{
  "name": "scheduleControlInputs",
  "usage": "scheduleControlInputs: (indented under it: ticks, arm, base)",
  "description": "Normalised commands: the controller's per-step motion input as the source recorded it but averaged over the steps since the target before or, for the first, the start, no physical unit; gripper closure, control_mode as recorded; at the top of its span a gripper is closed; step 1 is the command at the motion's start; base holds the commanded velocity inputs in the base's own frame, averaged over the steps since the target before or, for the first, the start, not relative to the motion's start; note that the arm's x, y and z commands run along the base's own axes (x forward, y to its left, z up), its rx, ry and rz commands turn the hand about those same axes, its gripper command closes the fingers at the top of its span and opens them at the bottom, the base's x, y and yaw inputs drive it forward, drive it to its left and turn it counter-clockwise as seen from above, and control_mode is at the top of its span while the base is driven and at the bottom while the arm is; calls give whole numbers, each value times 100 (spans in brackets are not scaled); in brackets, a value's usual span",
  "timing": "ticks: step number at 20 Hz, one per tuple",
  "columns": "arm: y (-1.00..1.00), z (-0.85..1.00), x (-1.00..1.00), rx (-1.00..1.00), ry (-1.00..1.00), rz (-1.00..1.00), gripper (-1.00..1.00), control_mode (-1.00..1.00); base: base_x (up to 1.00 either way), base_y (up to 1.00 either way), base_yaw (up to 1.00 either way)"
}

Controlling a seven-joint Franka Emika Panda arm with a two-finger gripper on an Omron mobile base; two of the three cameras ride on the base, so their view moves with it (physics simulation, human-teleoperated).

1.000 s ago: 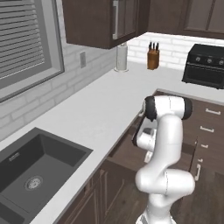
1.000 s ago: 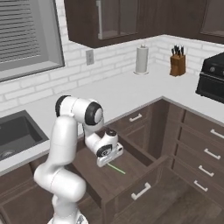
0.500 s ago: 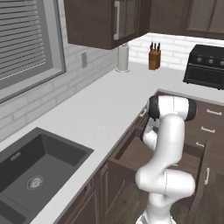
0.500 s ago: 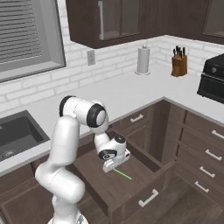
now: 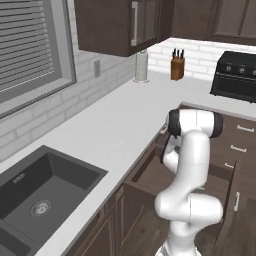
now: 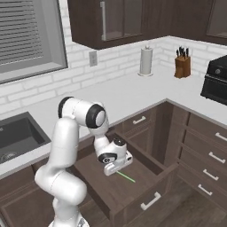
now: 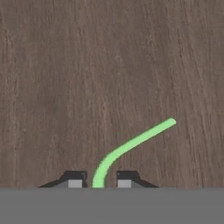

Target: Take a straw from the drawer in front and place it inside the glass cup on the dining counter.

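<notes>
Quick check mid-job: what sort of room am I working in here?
A rendered home kitchen, by the look of it: dark sink set in the white worktop, knife block by the tiled wall, black stove beyond.

Straw end between hand fingertips

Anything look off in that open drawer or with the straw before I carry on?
One oddity: the green straw looks bent into a curve in the hand view, running down between the gripper fingertips. It lies on the floor of the open drawer. Nothing spilled or damaged; the worktop looks tidy.
</notes>
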Motion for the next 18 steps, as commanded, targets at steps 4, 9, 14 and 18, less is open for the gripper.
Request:
scheduleControlInputs:
  ticks: [4,9,14,18]
  arm:
    - [-13,-20,-88,-4,0,-16,100,-100]
    - [0,-26,-36,-12,0,-17,100,-100]
    - [-1,36,-7,-8,-1,-13,100,-100]
    - [-6,100,-10,0,-15,-5,100,-100]
  base:
    - [0,0,0]
    - [0,0,0]
    - [0,0,0]
    - [0,0,0]
